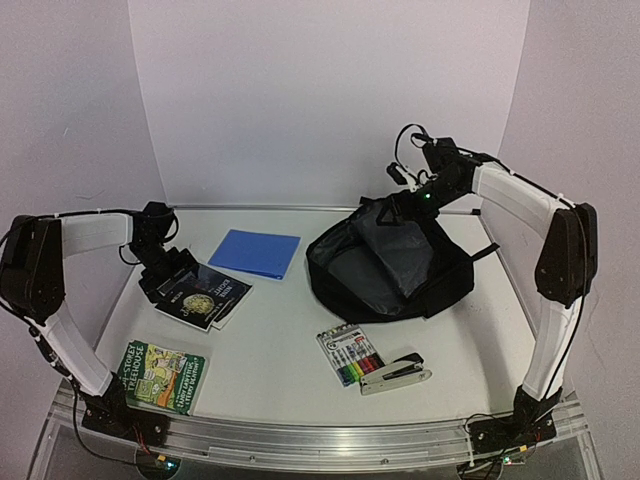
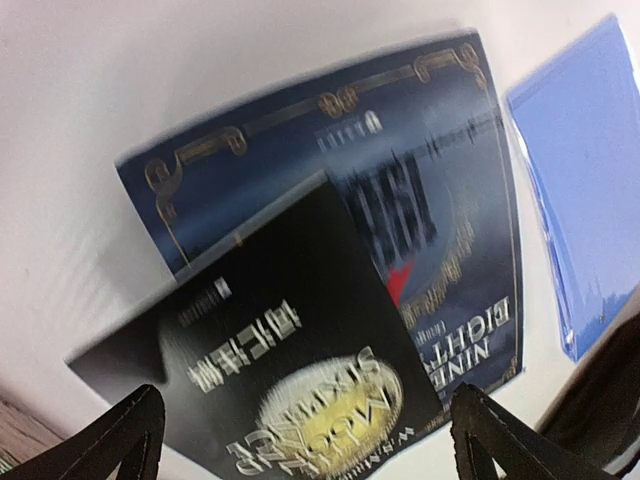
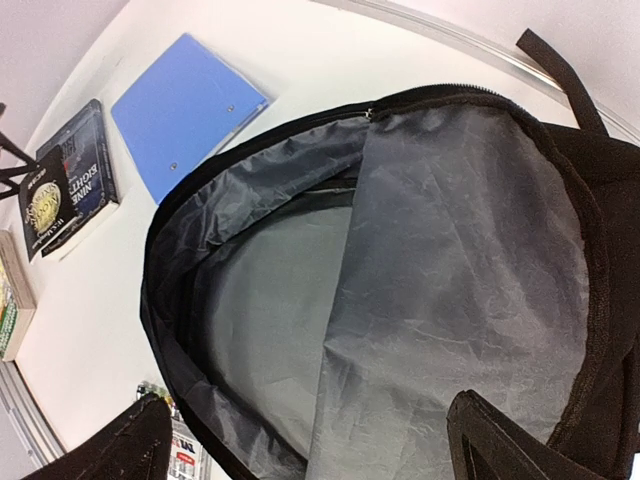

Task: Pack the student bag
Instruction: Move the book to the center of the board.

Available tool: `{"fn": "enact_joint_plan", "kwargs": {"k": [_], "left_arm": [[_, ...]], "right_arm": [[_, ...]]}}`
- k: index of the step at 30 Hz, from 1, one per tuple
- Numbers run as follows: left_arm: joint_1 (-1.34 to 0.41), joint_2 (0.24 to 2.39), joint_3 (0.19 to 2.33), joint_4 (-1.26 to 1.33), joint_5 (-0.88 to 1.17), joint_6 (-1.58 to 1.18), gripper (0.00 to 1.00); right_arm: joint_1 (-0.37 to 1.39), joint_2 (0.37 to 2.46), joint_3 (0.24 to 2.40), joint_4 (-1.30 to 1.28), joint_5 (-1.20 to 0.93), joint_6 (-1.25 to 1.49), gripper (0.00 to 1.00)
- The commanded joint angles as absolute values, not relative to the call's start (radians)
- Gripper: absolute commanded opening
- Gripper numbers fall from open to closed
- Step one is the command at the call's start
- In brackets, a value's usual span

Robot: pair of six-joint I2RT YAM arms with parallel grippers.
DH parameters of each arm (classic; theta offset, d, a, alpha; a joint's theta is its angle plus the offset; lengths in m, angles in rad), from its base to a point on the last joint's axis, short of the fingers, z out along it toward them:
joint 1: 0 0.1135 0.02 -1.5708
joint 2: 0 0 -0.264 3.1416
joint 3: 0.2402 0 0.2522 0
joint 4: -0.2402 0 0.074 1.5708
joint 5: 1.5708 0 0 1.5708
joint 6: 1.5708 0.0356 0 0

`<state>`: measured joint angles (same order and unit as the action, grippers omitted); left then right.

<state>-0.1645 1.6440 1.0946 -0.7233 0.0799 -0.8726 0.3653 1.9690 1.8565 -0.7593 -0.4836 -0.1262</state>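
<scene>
Right gripper (image 1: pixel 402 207) over student bag (image 1: pixel 390 265), white table (image 1: pixel 290 340)

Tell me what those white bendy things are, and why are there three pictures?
They are two robot arms that can pinch things. One picture looks down from above; the other two come from little cameras on each wrist. On the table lie an open black backpack, a blue folder, two stacked dark books, a green book, markers and a stapler. The left gripper is open over the dark books; the right gripper is open over the backpack. Neither holds anything.
</scene>
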Motion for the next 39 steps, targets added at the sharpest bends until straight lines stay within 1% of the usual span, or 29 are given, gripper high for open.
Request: {"fn": "enact_joint_plan", "kwargs": {"k": [1, 6, 8, 12, 14, 18, 23, 27, 31, 34, 36, 39], "left_arm": [[-0.117, 1.675, 1.162, -0.734, 0.054, -0.753, 1.00], [-0.091, 1.724, 1.229, -0.745, 0.029, -0.674, 0.99], [-0.091, 1.775, 1.263, -0.745, 0.040, -0.638, 0.98], [-0.095, 1.874, 1.310, -0.769, 0.094, -0.583, 0.93], [-0.111, 1.883, 1.295, -0.760, 0.120, -0.570, 0.91], [-0.197, 1.891, 1.284, -0.780, 0.145, -0.550, 0.84], [-0.360, 1.895, 1.290, -0.842, 0.123, -0.554, 0.75], [-0.420, 1.864, 1.251, -0.833, 0.178, -0.576, 0.67], [-0.508, 1.869, 1.262, -0.844, 0.249, -0.495, 0.66], [-0.539, 1.863, 1.256, -0.829, 0.309, -0.473, 0.69], [-0.531, 1.823, 1.221, -0.779, 0.331, -0.519, 0.73], [-0.458, 1.728, 1.136, -0.643, 0.378, -0.656, 0.76]], "right_arm": [[0.374, 1.946, 1.898, -0.773, -0.511, -0.123, 0.95], [0.375, 1.947, 1.895, -0.781, -0.510, -0.134, 0.95], [0.375, 1.952, 1.899, -0.784, -0.513, -0.134, 0.95], [0.375, 1.966, 1.922, -0.795, -0.507, -0.139, 0.95], [0.375, 1.966, 1.929, -0.799, -0.503, -0.143, 0.95], [0.375, 1.965, 1.926, -0.801, -0.499, -0.147, 0.94], [0.375, 1.969, 1.931, -0.802, -0.506, -0.148, 0.93], [0.376, 1.981, 1.945, -0.804, -0.525, -0.144, 0.92], [0.396, 1.997, 1.966, -0.802, -0.532, -0.144, 0.91], [0.429, 2.022, 1.996, -0.801, -0.534, -0.144, 0.90], [0.462, 2.043, 2.021, -0.800, -0.534, -0.144, 0.90], [0.514, 2.082, 2.070, -0.799, -0.529, -0.144, 0.89]]}}
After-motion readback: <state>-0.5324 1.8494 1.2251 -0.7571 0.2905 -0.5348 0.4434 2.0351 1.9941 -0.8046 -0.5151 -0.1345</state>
